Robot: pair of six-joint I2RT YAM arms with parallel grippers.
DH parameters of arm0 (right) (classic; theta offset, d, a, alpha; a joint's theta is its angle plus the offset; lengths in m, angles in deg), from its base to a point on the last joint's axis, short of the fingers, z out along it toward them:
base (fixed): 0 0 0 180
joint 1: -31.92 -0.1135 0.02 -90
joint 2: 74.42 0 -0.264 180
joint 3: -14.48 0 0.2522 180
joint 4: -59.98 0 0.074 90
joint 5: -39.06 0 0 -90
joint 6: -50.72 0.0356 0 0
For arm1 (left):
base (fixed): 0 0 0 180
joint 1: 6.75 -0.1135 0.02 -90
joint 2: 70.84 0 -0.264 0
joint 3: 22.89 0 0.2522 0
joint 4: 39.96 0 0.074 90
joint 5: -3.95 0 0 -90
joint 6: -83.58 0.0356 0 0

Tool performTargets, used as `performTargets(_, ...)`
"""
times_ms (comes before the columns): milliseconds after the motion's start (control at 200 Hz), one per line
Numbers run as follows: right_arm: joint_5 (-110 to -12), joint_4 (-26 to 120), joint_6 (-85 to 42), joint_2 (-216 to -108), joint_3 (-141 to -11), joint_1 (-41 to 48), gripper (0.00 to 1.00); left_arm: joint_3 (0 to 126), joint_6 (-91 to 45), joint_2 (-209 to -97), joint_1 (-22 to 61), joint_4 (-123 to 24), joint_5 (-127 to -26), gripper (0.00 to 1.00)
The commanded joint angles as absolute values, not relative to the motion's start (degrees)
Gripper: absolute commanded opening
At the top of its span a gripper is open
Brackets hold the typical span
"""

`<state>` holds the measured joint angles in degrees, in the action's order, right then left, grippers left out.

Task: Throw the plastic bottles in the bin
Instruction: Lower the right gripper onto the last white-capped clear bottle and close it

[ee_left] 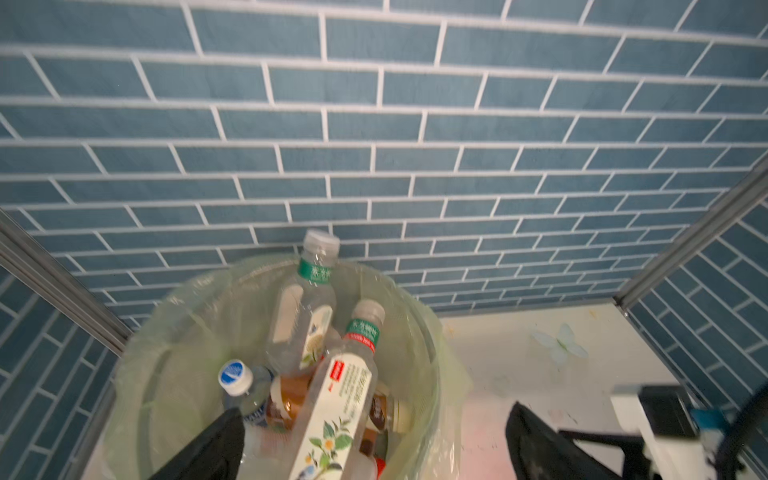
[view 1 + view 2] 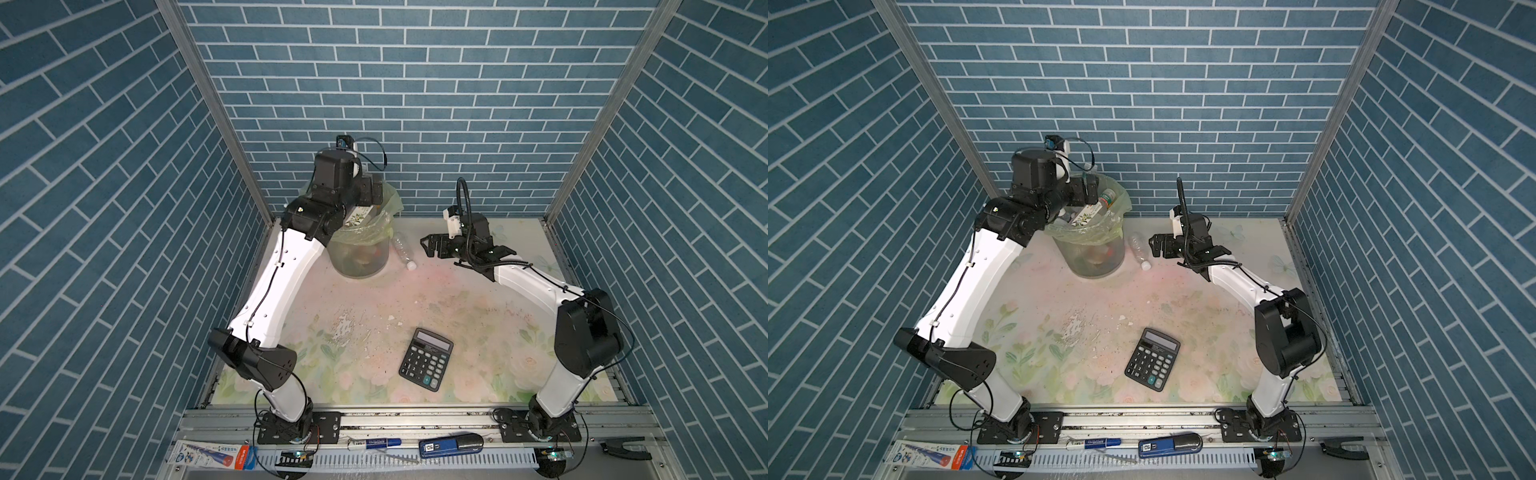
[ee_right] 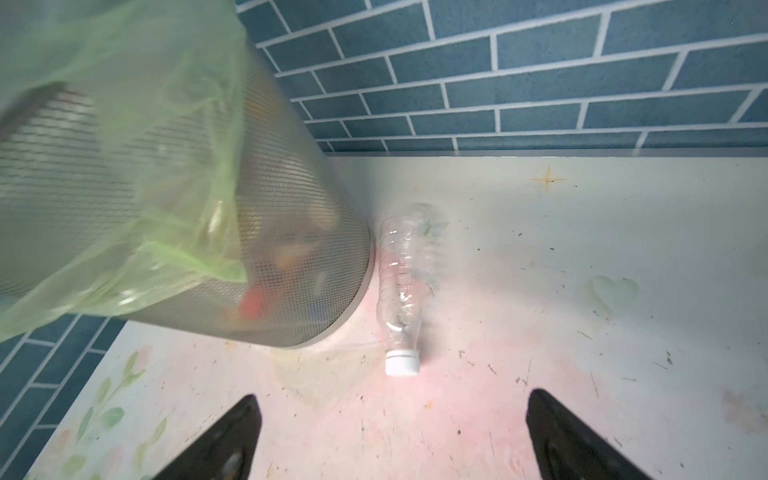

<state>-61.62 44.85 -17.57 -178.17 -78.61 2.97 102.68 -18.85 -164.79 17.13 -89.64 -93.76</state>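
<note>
Right tool (image 3: 392,395) low over the tabletop (image 3: 582,270), jaws apart, empty. In both top views, clear bottle (image 2: 404,250) lying near, at its nine o'clock, against the bin (image 2: 361,266) at three o'clock. Left tool (image 1: 374,411) above the bin, jaws apart, holding nothing; bottles (image 1: 309,316) piled inside.

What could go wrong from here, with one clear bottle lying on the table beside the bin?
1. The clear bottle lies on its side close to the bin wall; the open right gripper could roll it away or bump the bin.
2. The tall bottles in the bin reach its rim, so another might slide off them and fall out.
</note>
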Motion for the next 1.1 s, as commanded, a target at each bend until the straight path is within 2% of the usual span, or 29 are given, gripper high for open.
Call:
performTargets(0, -62.4, 44.9, -16.1, -183.6, -84.1, 3.2, 0.99, 95.4, -25.3, -158.6, 17.1, -82.4, -88.9, 0.99)
performTargets(240, -65.5, 44.7, -15.9, -194.4, -92.0, 2.9, 0.98, 78.4, -32.1, -149.0, 17.0, -74.0, -85.8, 0.99)
performTargets(465, -66.3, 43.0, -16.9, -202.3, -98.5, 1.3, 0.88, 64.5, -37.3, -142.5, 17.0, -68.0, -83.2, 0.99)
performTargets(820, -63.9, 35.9, -17.0, -211.5, -108.1, -1.3, 0.78, 59.5, -39.0, -141.4, 17.0, -68.7, -83.2, 0.99)
performTargets(970, -62.5, 33.6, -18.2, -213.3, -110.2, -1.7, 0.66, 59.3, -39.4, -141.7, 16.9, -68.7, -83.1, 0.99)
performTargets(1095, -62.2, 33.5, -18.4, -212.3, -108.9, -1.8, 0.47, 59.2, -39.7, -141.5, 16.9, -68.7, -83.1, 0.99)
